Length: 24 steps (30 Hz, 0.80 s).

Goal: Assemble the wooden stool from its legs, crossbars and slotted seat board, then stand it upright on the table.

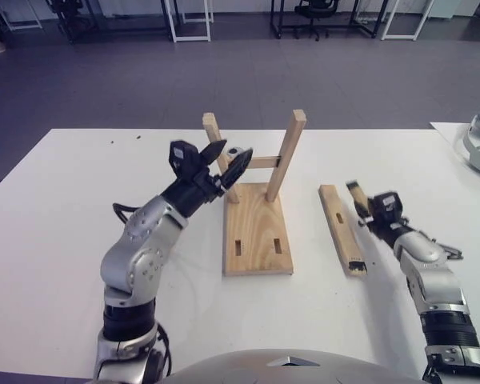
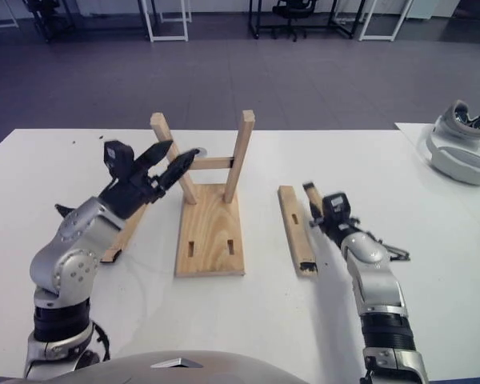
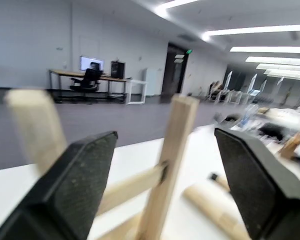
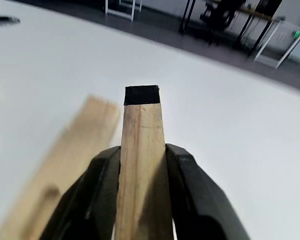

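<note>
Stool crossbar in right tool, left tool raised — agape

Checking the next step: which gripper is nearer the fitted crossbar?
Left. The left gripper hangs open close by the fitted crossbar; right gripper sits apart to its right, shut on another crossbar.

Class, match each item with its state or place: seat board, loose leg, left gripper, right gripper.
1 seat board
2 loose leg
3 left gripper
4 right gripper

A shut on the held crossbar
B open, near the fitted crossbar
C flat on the table, upright legs on it
D lying right of the seat board

Pairs: 1-C, 2-D, 3-B, 4-A
</note>
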Motion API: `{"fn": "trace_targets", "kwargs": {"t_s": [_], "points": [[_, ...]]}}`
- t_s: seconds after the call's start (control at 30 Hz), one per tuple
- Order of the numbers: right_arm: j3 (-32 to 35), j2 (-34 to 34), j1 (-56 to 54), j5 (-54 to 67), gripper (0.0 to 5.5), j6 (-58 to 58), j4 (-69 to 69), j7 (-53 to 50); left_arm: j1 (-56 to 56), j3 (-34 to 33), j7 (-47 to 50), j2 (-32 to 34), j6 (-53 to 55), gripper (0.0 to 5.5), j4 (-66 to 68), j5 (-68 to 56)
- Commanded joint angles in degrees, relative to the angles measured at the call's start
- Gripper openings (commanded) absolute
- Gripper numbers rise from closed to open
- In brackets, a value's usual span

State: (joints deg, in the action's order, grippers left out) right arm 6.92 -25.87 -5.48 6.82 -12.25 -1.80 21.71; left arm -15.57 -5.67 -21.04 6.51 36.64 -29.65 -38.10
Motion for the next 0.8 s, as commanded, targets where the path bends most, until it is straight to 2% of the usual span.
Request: {"fn": "trace_targets", "kwargs": {"t_s": [0.03,0.13,0.17,0.3,0.37,0.6,0.63,0.8], "points": [[-9.8,2.4,-10.8,-0.9,1.31,7.3,-19.2,4.7,-11.4,-5.9,6.5,-4.2,4.5,3.60,3.9,-15.2],[-17.2,6.9,-19.0,-3.0,1.31,9.4,-22.5,5.4,-15.8,-7.9,10.3,-5.4,6.1,3.60,7.5,-23.5],[-18.4,8.0,-21.0,-3.1,1.31,9.9,-22.3,5.6,-16.4,-7.9,10.8,-5.5,6.6,3.40,8.0,-25.7],[-18.4,9.4,-23.1,-3.2,1.31,10.9,-20.9,5.2,-15.3,-6.7,12.2,-4.5,7.6,2.75,7.5,-29.7],[-18.7,9.5,-23.1,-3.4,1.31,11.3,-20.2,5.4,-14.8,-6.7,13.1,-4.0,7.4,2.20,7.0,-30.9],[-18.9,9.4,-21.2,-4.5,1.31,10.7,-20.9,5.3,-14.6,-5.8,14.3,-3.2,5.9,1.12,6.8,-32.0],[-18.9,9.4,-21.2,-4.6,1.31,10.6,-20.9,5.3,-14.4,-5.8,14.5,-3.2,5.7,0.81,6.7,-32.0],[-19.2,9.2,-20.6,-5.0,1.31,10.9,-21.1,5.6,-14.0,-5.9,14.7,-3.0,4.9,0.54,6.2,-32.4]]}}
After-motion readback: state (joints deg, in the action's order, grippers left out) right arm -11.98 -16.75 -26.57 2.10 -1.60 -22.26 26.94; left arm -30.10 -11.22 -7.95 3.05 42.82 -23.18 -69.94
